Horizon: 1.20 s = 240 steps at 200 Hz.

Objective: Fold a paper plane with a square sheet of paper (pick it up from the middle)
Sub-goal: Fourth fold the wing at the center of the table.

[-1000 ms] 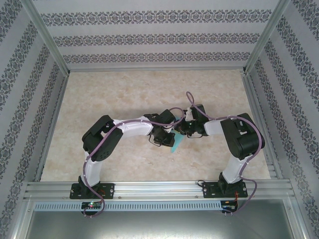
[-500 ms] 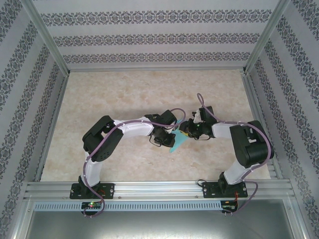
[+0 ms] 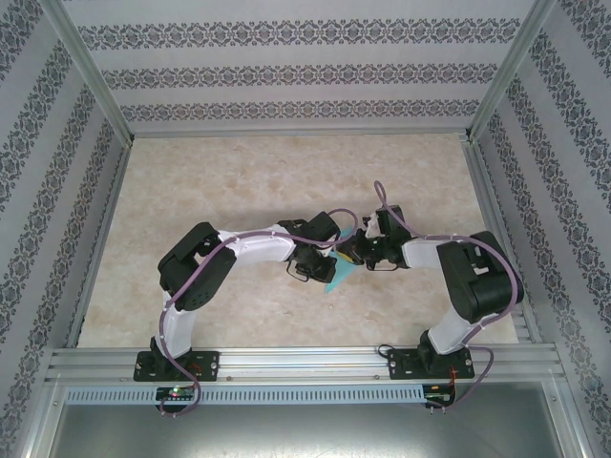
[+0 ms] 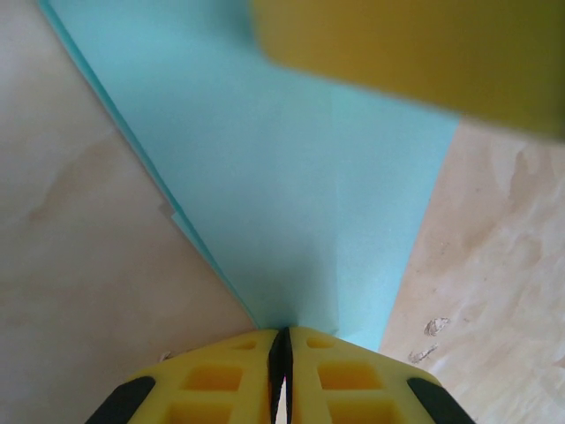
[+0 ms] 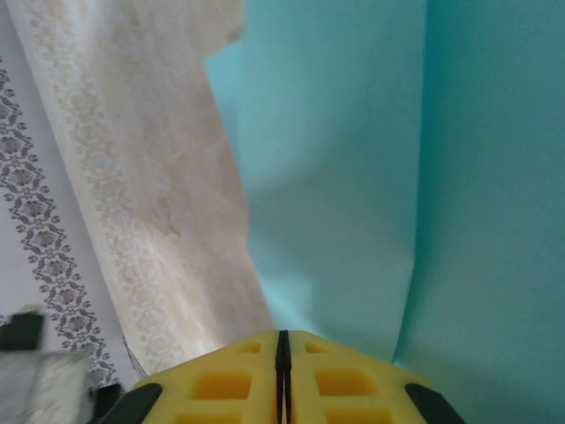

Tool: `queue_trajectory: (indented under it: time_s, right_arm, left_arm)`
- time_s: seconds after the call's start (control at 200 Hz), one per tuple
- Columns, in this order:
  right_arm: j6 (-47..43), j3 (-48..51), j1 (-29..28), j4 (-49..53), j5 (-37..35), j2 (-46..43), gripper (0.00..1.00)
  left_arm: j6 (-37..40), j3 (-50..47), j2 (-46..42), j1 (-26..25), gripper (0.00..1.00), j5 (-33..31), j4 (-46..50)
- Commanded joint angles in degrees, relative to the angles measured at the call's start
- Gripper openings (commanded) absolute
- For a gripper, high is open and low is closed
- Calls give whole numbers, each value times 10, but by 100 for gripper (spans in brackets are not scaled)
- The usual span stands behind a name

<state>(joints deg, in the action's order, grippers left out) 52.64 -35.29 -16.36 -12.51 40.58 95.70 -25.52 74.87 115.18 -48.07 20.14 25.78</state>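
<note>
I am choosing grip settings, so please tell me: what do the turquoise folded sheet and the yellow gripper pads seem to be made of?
The paper plane: thin matte paper, seemingly; sharp creases, layered edges. The left gripper pads: probably moulded matte plastic or rubber; ribbed pockets.

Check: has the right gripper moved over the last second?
Yes. The right gripper has slid slightly toward the near rail, and its arm's elbow has swung out toward the right-hand frame rail.
</note>
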Motion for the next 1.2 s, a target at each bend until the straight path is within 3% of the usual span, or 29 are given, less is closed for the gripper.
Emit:
queue_trajectory:
  time_s: [0.0, 0.305, 0.48, 0.829, 1.194]
  right_arm:
    - [15, -20, -9, -22, 11, 25, 9]
    - [-55, -54, 0, 88, -79, 72, 4]
    - [-60, -37, -1, 85, -90, 78, 3]
    - [-45, 1, 1, 47, -101, 82, 3]
    - [-41, 17, 3, 27, -103, 80, 3]
  left_arm:
    - [27, -25, 59, -8, 15, -124, 51]
    - [40, -33, 60, -22, 15, -164, 57]
    - [35, -28, 51, -34, 17, -177, 62]
    - [25, 7, 66, -88, 20, -305, 126]
    - [19, 38, 70, -130, 23, -358, 156]
